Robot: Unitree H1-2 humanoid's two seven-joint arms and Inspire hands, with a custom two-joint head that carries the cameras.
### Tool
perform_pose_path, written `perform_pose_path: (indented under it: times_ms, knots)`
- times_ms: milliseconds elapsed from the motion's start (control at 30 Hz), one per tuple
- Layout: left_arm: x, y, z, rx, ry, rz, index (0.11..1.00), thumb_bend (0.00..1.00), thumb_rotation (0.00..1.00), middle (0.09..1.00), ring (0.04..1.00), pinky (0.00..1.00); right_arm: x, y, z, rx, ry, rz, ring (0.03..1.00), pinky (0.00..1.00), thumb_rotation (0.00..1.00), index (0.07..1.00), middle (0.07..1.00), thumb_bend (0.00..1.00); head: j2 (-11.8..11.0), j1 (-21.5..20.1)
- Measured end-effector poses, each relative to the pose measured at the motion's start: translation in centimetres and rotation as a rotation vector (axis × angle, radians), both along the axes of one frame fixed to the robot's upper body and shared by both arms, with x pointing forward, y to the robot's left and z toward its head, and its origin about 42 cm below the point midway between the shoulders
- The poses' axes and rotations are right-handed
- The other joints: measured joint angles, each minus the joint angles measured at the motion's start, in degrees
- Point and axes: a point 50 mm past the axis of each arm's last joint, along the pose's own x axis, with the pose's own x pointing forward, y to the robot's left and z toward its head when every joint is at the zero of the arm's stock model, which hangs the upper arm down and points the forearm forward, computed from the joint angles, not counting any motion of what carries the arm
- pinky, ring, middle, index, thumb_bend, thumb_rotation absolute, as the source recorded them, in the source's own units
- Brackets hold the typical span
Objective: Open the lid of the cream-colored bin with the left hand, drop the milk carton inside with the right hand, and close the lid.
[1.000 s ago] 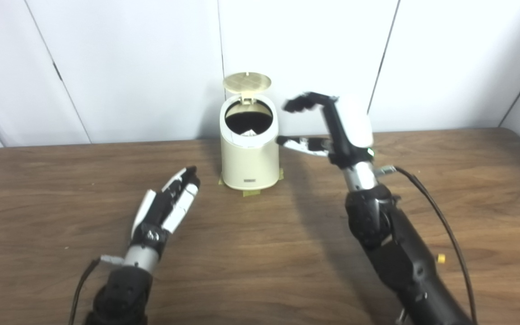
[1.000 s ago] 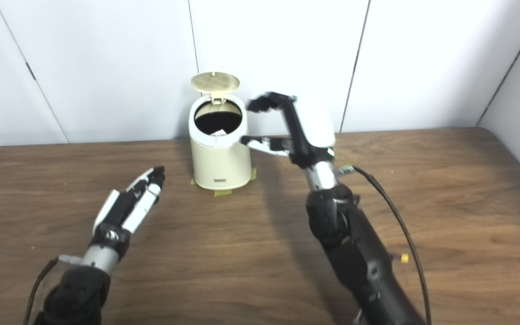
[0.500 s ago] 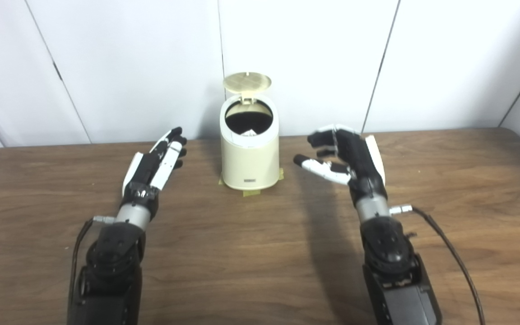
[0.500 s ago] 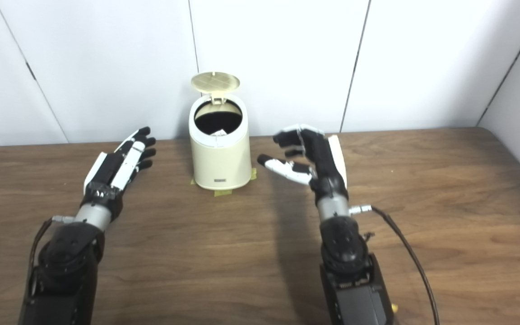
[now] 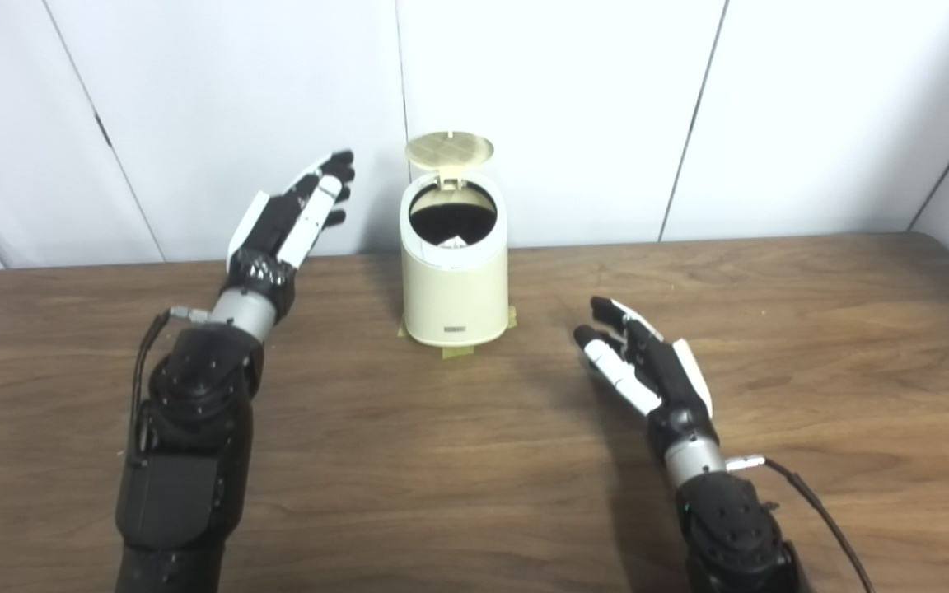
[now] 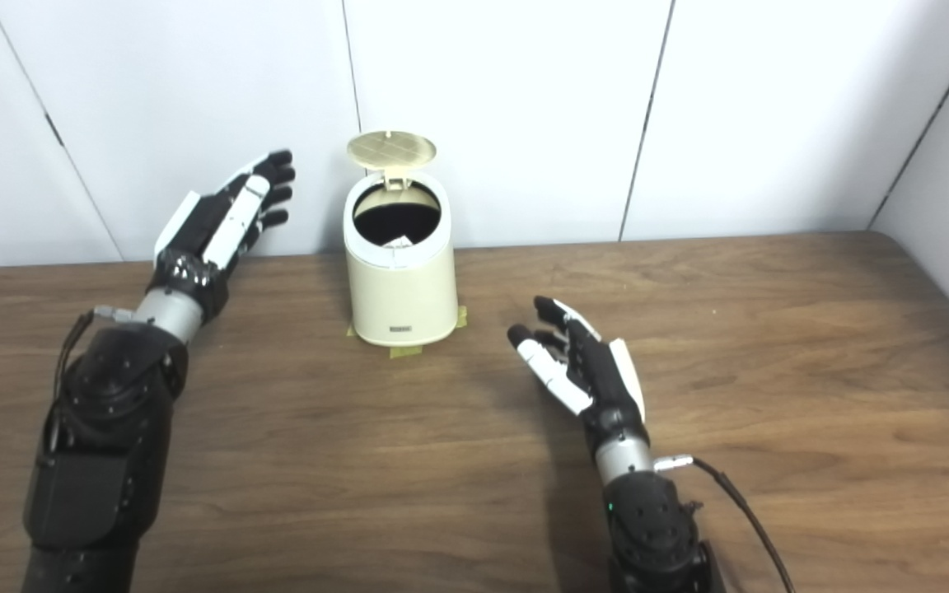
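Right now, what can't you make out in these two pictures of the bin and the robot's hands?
- Inside the cream-colored plastic bin: dark in both views; only a small pale corner shows, too small to identify as the milk carton.
- The small label on its front: too small to read.
- The right arm's black cable: cut off by the bottom edge.
- The bin's back: hidden by its own body.

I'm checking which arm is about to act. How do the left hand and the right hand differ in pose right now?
The left hand is raised beside the bin's open top, near lid height; the right hand hangs low over the table. The left hand's fingers stretch up and toward the bin; the right hand sits farther toward the robot, clear of it. Both are open and hold nothing.
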Motion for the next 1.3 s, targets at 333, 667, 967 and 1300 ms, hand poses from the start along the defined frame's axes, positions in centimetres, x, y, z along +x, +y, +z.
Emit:
perform_pose_path:
  times_ms: [333,667,967,1300]
  knots:
    - [2.7,-0.7,2.0,-0.005,0.022,-0.031,0.916,0.45,0.91,0.93,0.923,0.91,-2.2,-0.4,-1.1,-0.053,-0.033,0.0,0.869,0.74,0.79,0.901,0.9,0.47,-0.26,0.35]
    - [4.2,-1.8,2.3,0.059,0.029,-0.046,0.911,0.43,0.98,0.902,0.914,0.91,-3.2,0.0,-1.7,-0.052,-0.064,-0.038,0.864,0.76,0.89,0.921,0.89,0.51,-0.44,0.53]
    - [6.1,-2.8,3.7,0.201,-0.025,-0.058,0.899,0.4,1.0,0.885,0.923,0.94,-3.9,0.3,-2.2,-0.038,-0.081,-0.061,0.863,0.77,0.91,0.919,0.89,0.49,-0.35,0.53]
    - [6.4,-3.5,3.0,0.279,-0.025,-0.089,0.893,0.43,1.0,0.874,0.922,0.94,-3.8,-0.4,-2.3,0.0,-0.08,-0.081,0.867,0.8,0.9,0.923,0.892,0.48,-0.18,0.26]
